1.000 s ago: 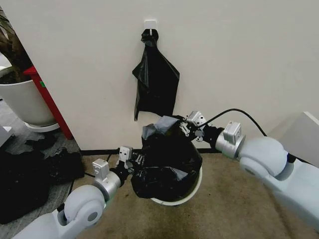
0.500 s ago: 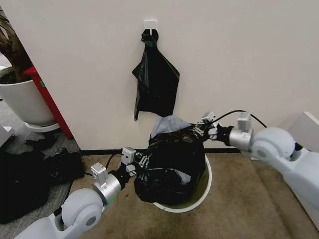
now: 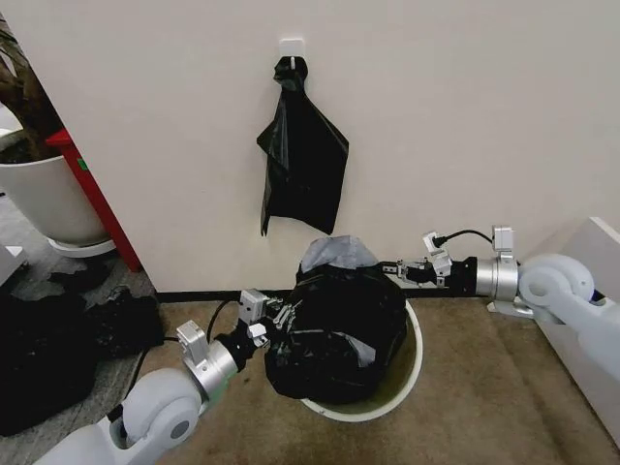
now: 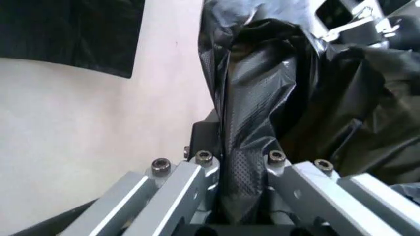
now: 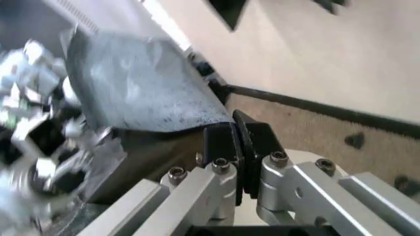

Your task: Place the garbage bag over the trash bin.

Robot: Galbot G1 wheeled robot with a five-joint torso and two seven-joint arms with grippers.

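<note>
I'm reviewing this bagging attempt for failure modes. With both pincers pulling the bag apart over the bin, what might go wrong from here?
1. The garbage bag is thin film pinched in the left pincer and the right pincer; more stretching might tear it or pull it free.
2. The bag bulges above the trash bin, with the near rim bare; it may bunch inside rather than cuff the rim.
3. The light bin might tip or slide.
</note>
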